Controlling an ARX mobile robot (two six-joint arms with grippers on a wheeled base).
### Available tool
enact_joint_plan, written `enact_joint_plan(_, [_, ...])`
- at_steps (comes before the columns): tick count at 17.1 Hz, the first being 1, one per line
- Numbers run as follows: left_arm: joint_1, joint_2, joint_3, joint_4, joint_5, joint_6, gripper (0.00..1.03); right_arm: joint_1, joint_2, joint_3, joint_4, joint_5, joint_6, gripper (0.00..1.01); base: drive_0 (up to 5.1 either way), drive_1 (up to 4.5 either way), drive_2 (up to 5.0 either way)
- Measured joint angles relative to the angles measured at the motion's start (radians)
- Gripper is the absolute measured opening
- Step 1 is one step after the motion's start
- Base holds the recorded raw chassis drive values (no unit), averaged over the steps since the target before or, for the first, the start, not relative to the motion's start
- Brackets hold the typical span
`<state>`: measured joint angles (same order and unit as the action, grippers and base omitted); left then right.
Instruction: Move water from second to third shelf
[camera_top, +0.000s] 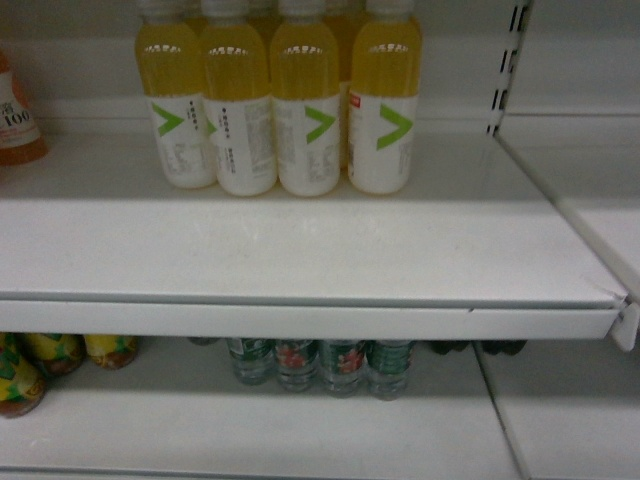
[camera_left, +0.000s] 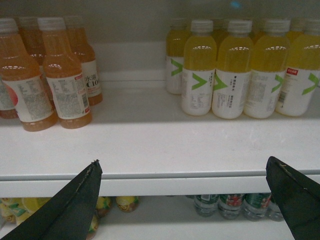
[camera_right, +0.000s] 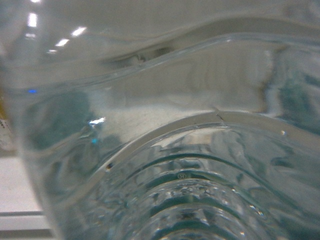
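A row of water bottles with green labels stands on the lower shelf, partly hidden under the front lip of the upper shelf. The left wrist view shows the same water bottles low on the right. My left gripper hangs open before that shelf's edge, its dark fingertips wide apart with nothing between them. A clear ribbed water bottle fills the right wrist view, hard against the camera, so my right gripper is shut on it and its fingers are hidden. Neither gripper shows in the head view.
Yellow drink bottles with white labels stand at the back of the upper shelf. Orange drink bottles stand to their left. Yellow-labelled bottles sit on the lower shelf at left. A shelf upright bounds the right side.
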<state>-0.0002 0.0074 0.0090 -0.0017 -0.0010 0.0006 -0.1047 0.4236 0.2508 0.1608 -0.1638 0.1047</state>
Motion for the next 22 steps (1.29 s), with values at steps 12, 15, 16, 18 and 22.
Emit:
enact_joint_plan(12, [0.0, 0.0, 0.0, -0.001, 0.001, 0.0, 0.98, 0.0, 0.0, 0.002, -0.002, 0.0, 0.0, 0.41, 0.0, 0.0, 0.0])
enact_joint_plan(15, [0.0, 0.0, 0.0, -0.001, 0.001, 0.0, 0.98, 0.0, 0.0, 0.002, -0.002, 0.0, 0.0, 0.41, 0.0, 0.0, 0.0])
enact_joint_plan(16, [0.0, 0.0, 0.0, -0.001, 0.0, 0.0, 0.98, 0.0, 0.0, 0.002, -0.002, 0.0, 0.0, 0.41, 0.0, 0.0, 0.0])
enact_joint_plan(18, [0.0, 0.0, 0.0, -0.001, 0.001, 0.0, 0.98, 0.0, 0.0, 0.002, -0.002, 0.002, 0.0, 0.41, -4.0, 2.0, 2.0])
enact_joint_plan(22, [0.0, 0.0, 0.0, -0.001, 0.001, 0.0, 0.98, 0.0, 0.0, 0.002, -0.003, 0.005, 0.0, 0.41, -4.6, 2.57, 2.6])
